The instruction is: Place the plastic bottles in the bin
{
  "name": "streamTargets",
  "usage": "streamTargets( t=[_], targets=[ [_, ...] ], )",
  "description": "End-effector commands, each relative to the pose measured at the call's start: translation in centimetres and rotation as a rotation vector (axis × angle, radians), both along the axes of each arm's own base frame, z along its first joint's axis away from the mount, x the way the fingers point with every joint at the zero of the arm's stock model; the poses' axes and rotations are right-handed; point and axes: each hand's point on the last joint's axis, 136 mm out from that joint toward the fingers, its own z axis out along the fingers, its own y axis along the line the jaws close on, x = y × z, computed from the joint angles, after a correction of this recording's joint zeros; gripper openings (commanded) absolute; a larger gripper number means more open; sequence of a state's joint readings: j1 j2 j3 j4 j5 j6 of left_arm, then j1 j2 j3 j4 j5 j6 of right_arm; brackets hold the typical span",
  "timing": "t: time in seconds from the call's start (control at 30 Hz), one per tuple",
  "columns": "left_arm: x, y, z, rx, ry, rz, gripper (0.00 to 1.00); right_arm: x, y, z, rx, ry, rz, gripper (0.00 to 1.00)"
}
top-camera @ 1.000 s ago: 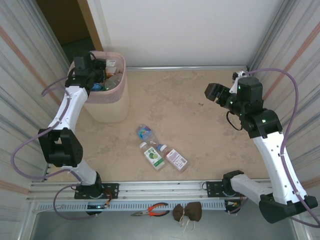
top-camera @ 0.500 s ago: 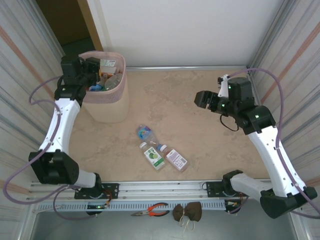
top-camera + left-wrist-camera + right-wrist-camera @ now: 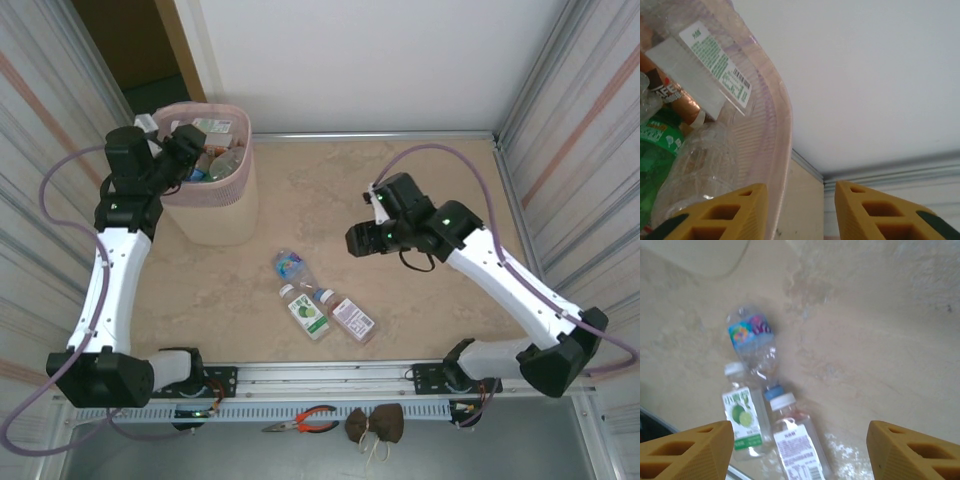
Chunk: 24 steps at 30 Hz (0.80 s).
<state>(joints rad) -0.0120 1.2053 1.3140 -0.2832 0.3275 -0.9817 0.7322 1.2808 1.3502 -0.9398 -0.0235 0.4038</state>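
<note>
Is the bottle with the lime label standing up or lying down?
Lying down: the bottle rests on its side on the table.

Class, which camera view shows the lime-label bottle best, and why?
The right wrist view: the lime-label bottle lies close up, white cap and lime picture clear. The top view shows that bottle small, beside two other bottles. The left wrist camera faces the bin.

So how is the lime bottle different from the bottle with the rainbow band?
The lime bottle has a white cap; the rainbow-band bottle has a blue one. The lime bottle's label shows a green lime; the rainbow-band bottle's is blue and pink. Their caps point opposite ways. Both lie flat on the table.
</note>
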Motion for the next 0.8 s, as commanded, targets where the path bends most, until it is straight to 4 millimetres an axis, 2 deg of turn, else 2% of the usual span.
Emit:
streamTargets(
  t=[0.0,0.1,0.27,0.43,0.77],
  targets=[
    [-1.6,-1.3,-0.5,0.051,-0.038,-0.112,0.41,-1.0,0.1,-1.3,-0.133,0.002,0.087,0.68],
    [-2.6,-1.7,-1.6,0.069,-0.023,-0.147,0.42,-2.0,1.3,-3.3,-0.215,0.045,0.165,0.64],
    [-4.6,-1.6,-3.8,0.159,0.015,-0.173,0.43,-3.2,2.9,-6.7,-0.356,0.110,0.268,0.63],
    [-6.8,-1.9,-4.6,0.207,-0.008,-0.206,0.43,-4.1,4.7,-9.8,-0.442,0.167,0.345,0.62],
    [-9.6,-1.2,-6.4,0.247,0.015,-0.185,0.44,-5.0,7.4,-14.2,-0.522,0.233,0.415,0.59]
  ],
)
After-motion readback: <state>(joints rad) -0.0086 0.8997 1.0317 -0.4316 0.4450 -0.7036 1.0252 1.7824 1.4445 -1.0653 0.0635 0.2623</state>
